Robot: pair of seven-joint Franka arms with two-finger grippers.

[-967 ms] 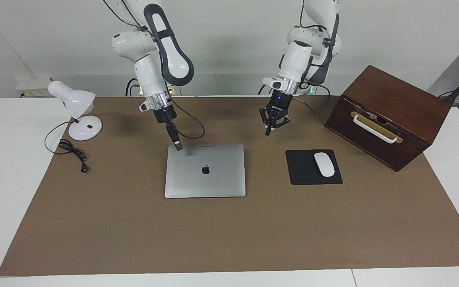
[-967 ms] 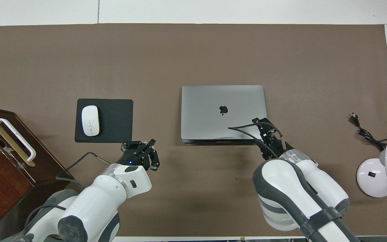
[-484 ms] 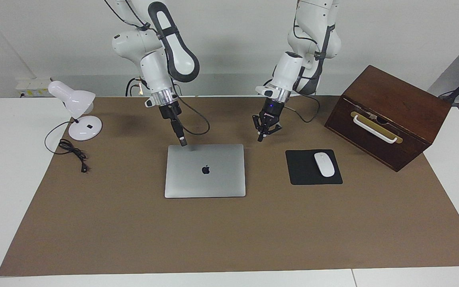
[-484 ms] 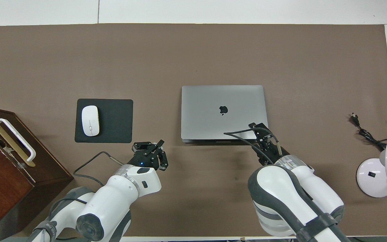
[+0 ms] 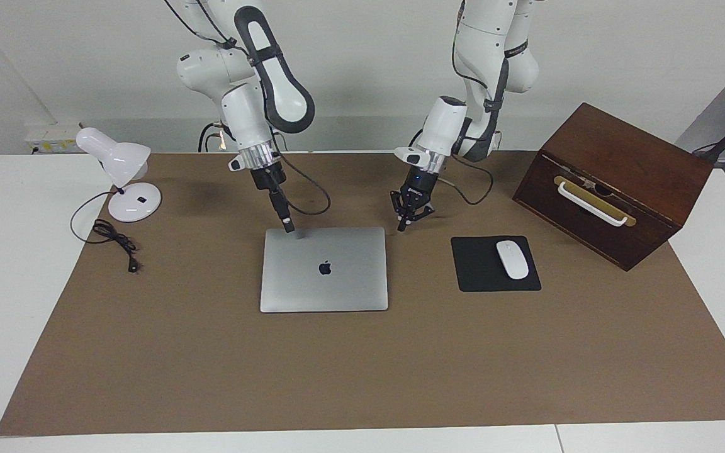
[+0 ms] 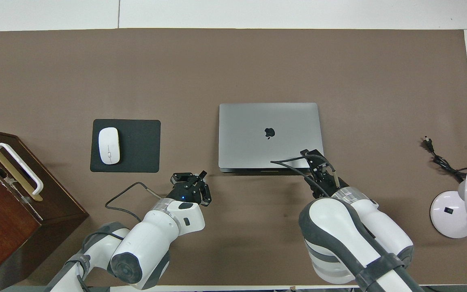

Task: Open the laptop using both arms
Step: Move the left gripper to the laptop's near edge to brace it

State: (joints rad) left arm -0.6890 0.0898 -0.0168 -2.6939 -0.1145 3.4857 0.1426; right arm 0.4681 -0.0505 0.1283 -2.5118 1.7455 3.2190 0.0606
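The silver-grey laptop point(image 5: 323, 269) lies closed and flat on the brown mat, apple logo up; it also shows in the overhead view point(image 6: 268, 134). My right gripper point(image 5: 287, 226) is open and points down at the lid's edge nearest the robots, by the corner toward the right arm's end point(image 6: 309, 155); I cannot tell if it touches. My left gripper point(image 5: 404, 225) is shut and empty, low over the mat just off the laptop's other near corner point(image 6: 191, 177), apart from it.
A black mouse pad point(image 5: 479, 277) with a white mouse point(image 5: 511, 259) lies beside the laptop toward the left arm's end. A brown wooden box point(image 5: 614, 182) with a white handle stands past it. A white desk lamp point(image 5: 126, 176) and its cable point(image 5: 114, 242) sit toward the right arm's end.
My left gripper has come down and moved toward the laptop's near corner. My right gripper shifted slightly along the lid's near edge, then held still. The laptop has not moved.
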